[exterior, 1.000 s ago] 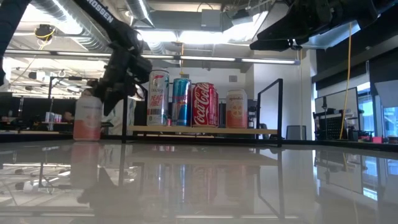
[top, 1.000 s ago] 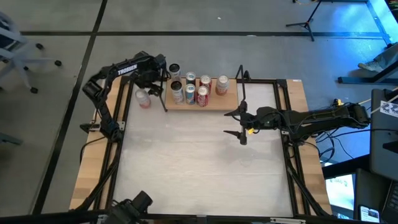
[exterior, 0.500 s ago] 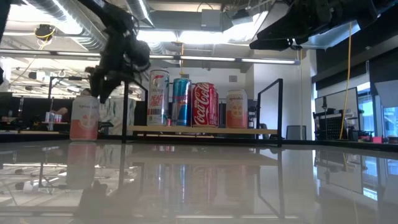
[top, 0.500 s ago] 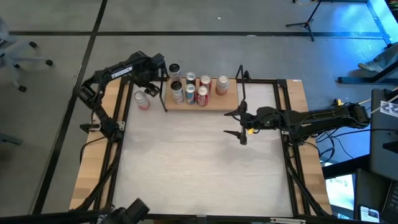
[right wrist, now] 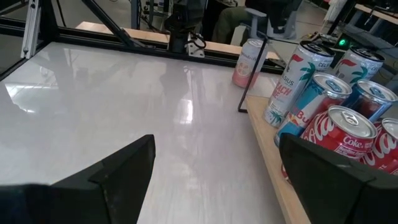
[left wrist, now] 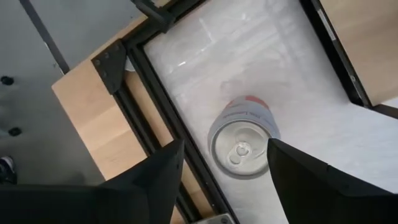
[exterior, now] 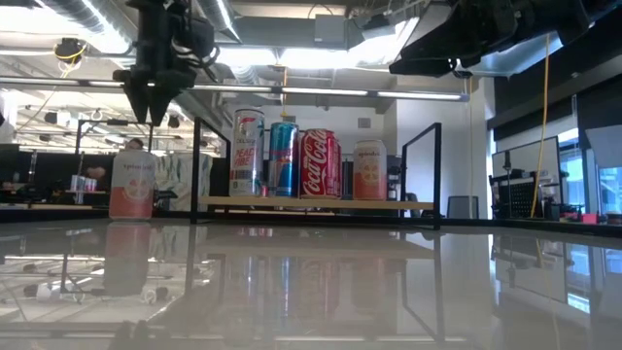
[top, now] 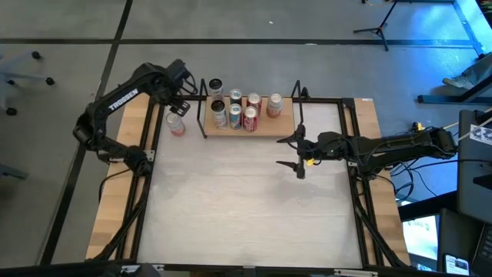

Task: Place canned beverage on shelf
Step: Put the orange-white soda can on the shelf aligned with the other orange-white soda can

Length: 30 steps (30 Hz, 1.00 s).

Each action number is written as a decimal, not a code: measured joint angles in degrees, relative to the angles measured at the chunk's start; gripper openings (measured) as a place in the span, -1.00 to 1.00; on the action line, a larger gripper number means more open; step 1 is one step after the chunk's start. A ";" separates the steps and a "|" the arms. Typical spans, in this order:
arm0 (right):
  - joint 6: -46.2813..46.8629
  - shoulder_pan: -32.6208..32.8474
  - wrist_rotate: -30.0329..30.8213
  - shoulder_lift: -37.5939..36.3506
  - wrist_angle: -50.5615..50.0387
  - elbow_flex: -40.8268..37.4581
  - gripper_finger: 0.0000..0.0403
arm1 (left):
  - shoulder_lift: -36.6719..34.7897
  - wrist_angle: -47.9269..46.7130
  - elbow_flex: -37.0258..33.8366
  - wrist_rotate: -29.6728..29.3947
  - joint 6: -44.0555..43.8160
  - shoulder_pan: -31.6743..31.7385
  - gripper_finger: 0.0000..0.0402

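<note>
A pink can (top: 176, 124) stands upright on its base on the white table, just left of the shelf (top: 269, 128); it also shows in the low view (exterior: 133, 185) and from above in the left wrist view (left wrist: 242, 144). The shelf is a light-wood board on a black wire frame and bears several upright cans (exterior: 319, 163). My left gripper (exterior: 151, 95) is open and empty, above the pink can and clear of it. My right gripper (top: 296, 154) is open and empty, above the table right of centre, near the shelf's right end.
Some of the cans stand at the back of the shelf. Black frame rails (top: 146, 177) run along the table's sides. The wide white table top (top: 246, 200) in front of the shelf lies bare. The shelf's upright end post (exterior: 196, 170) stands close beside the pink can.
My left gripper has risen from beside the pink can's upper part to well above it, going a little toward the table's left edge. The pink can stays upright on the table. My right arm has kept still.
</note>
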 joint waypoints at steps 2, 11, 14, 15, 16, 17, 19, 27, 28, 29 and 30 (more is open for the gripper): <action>0.00 0.00 -0.01 0.00 0.00 0.00 0.69 | 0.00 0.04 0.00 1.00 0.02 0.30 0.15; -0.02 0.00 -0.02 0.00 -0.02 0.00 0.69 | 0.13 -0.03 0.00 6.15 1.73 3.05 0.59; -0.01 0.00 -0.02 0.00 -0.02 0.00 0.69 | 0.13 -0.13 0.00 6.75 1.68 3.37 0.73; -0.02 0.00 -0.02 0.00 -0.02 0.00 0.69 | 0.13 -0.11 0.00 6.81 1.74 3.25 0.77; 0.00 0.00 -0.02 0.00 -0.04 0.00 0.69 | 0.13 -0.12 0.00 6.81 1.67 3.10 0.79; 0.00 0.00 -0.02 0.00 -0.02 0.00 0.69 | 0.13 -0.13 0.00 6.83 1.46 2.81 0.80; -0.01 0.00 -0.02 0.00 -0.04 0.00 0.69 | 0.13 -0.31 0.00 6.81 1.40 1.80 0.81; -0.01 0.00 -0.02 0.00 -0.09 0.00 0.69 | 0.14 -0.30 -5.24 5.15 -0.10 -2.12 0.81; -0.02 0.00 -0.02 0.00 -0.09 0.00 0.69 | 0.15 0.23 -6.19 4.68 -0.13 -2.16 0.81; 0.00 0.00 -0.02 0.00 -0.09 0.00 0.69 | 0.15 0.96 -7.18 4.40 -0.44 -2.13 0.81; -0.01 0.00 -0.02 0.00 -0.09 0.00 0.69 | 0.15 1.50 -8.12 4.21 -0.98 -2.18 0.81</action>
